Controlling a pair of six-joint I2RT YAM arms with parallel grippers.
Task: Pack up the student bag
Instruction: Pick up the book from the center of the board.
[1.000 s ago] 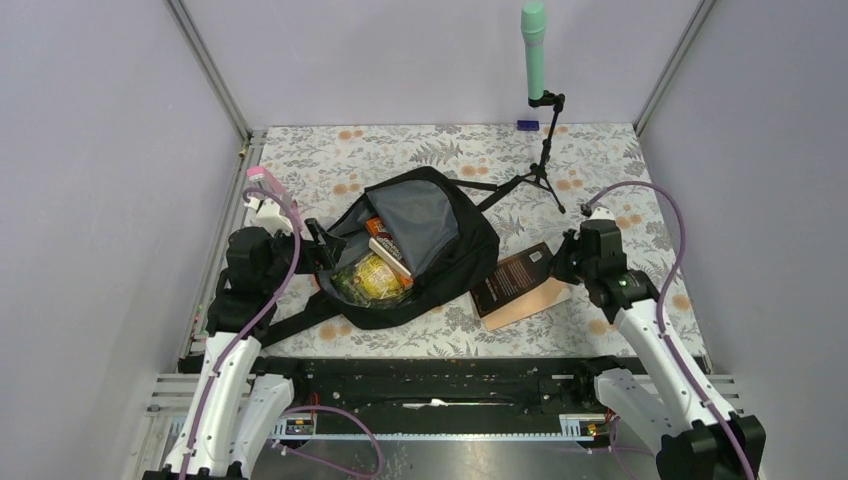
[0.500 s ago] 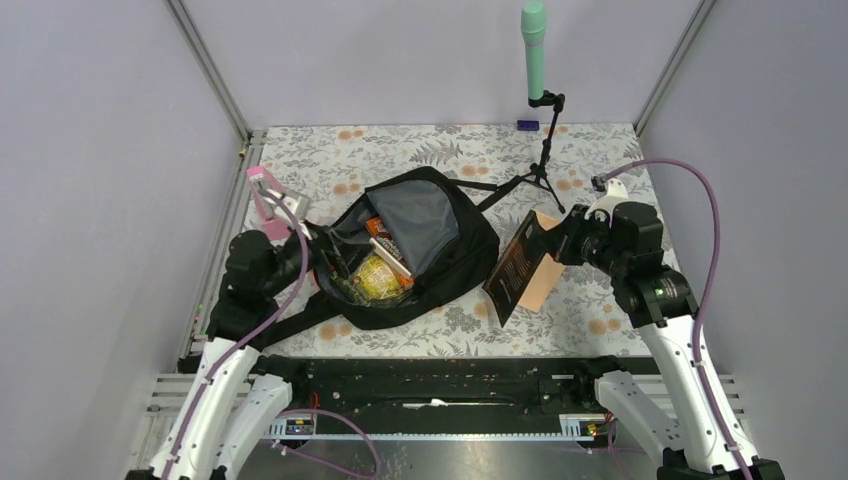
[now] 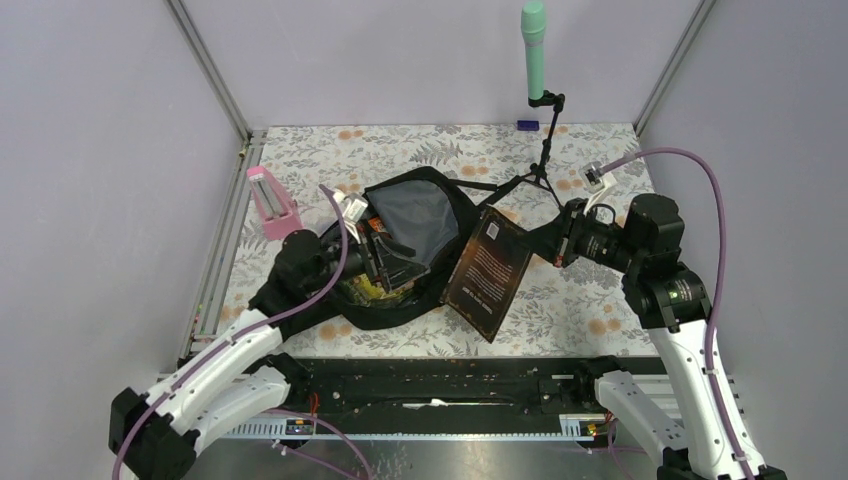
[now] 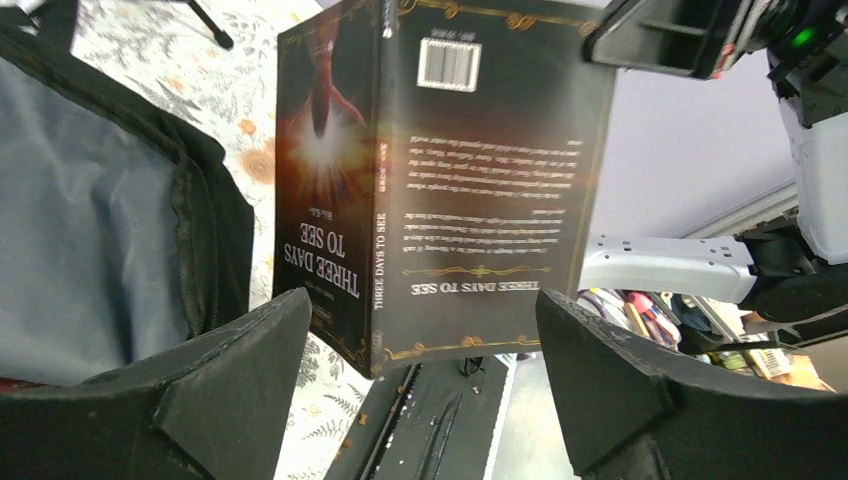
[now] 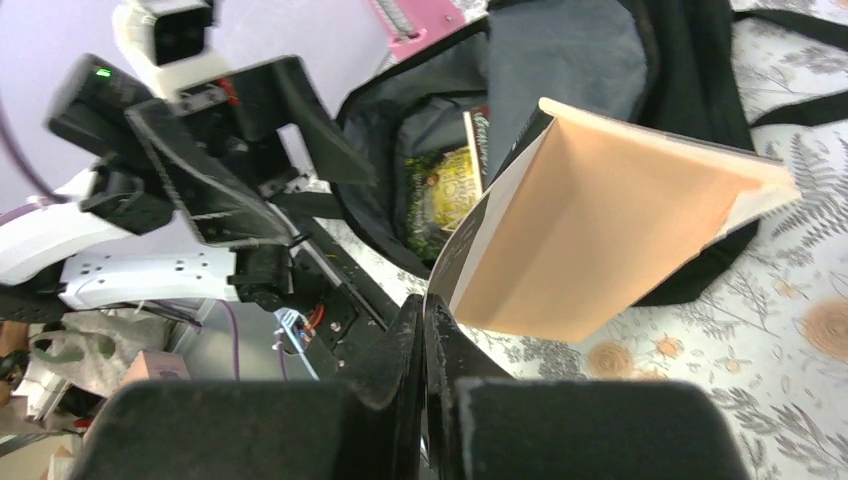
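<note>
The student bag (image 3: 418, 215) lies open in the middle of the table, its grey lining (image 4: 90, 230) showing, with a yellow-green packet (image 3: 365, 285) and book spines inside. A dark book titled "Three Days to See" (image 3: 488, 272) hangs tilted in the air just right of the bag's mouth. My right gripper (image 3: 556, 245) is shut on the edge of its cover (image 5: 425, 310), and the tan page block (image 5: 610, 230) hangs open from it. My left gripper (image 3: 385, 258) hovers over the bag's opening, open, its jaws (image 4: 422, 310) facing the book's spine (image 4: 470, 170) and apart from it.
A green microphone (image 3: 534, 50) on a black tripod (image 3: 540, 170) stands at the back, right of the bag. A pink object (image 3: 270, 200) stands at the left edge of the mat. A small purple block (image 3: 527, 125) lies by the back wall.
My right gripper has lifted the book off the table and swung it left, up to the bag. My left arm has moved right over the bag's opening, jaws a little wider.
</note>
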